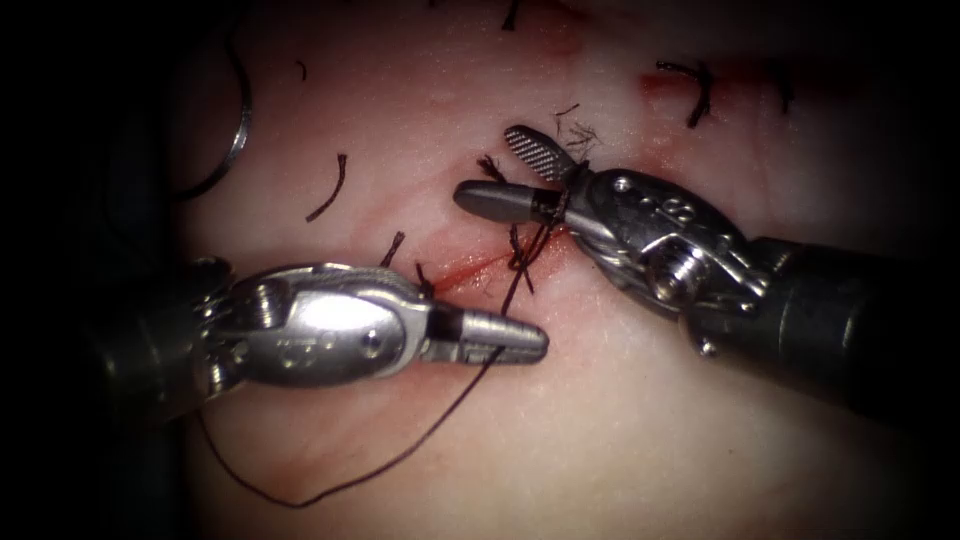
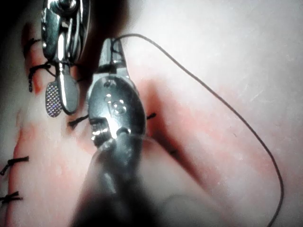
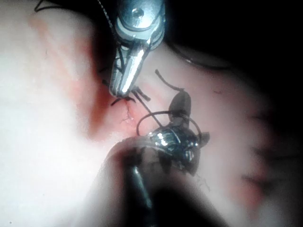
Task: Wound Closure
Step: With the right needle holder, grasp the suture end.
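Endoscope view, read from left to right with the cut (image 1: 475, 268) as reference. Well out to the left of the cut, at the tissue's (image 1: 620, 440) edge, lies the curved needle (image 1: 238, 130), free of the tissue and held by neither tool. Between needle and cut lie several cut ends of thread (image 1: 328, 188), loose on the surface. The left arm's tool (image 1: 525, 342) sits just below the cut, its jaws closed on the thread (image 1: 400, 455); from that grip one run trails down and away to the left in a long slack loop, and the other climbs to the cut. At the cut a knot (image 1: 517, 250) is forming over a short stretch of red fluid (image 1: 462, 270); whether it is fully seated cannot be judged. The right arm's tool (image 1: 500, 175) stands just above and right of the cut with its jaws wide apart, holding nothing between them, though thread appears wrapped round the base of its jaws. Farther right of the cut a finished stitch (image 1: 695, 90) is in place. Left wrist view confirms the closed grip of the left tool (image 2: 112, 49) and more tied stitches (image 2: 12, 163) along the line. Assessment: the closure is well advanced, several stitches are done, and the present knot remains to be tightened and trimmed.
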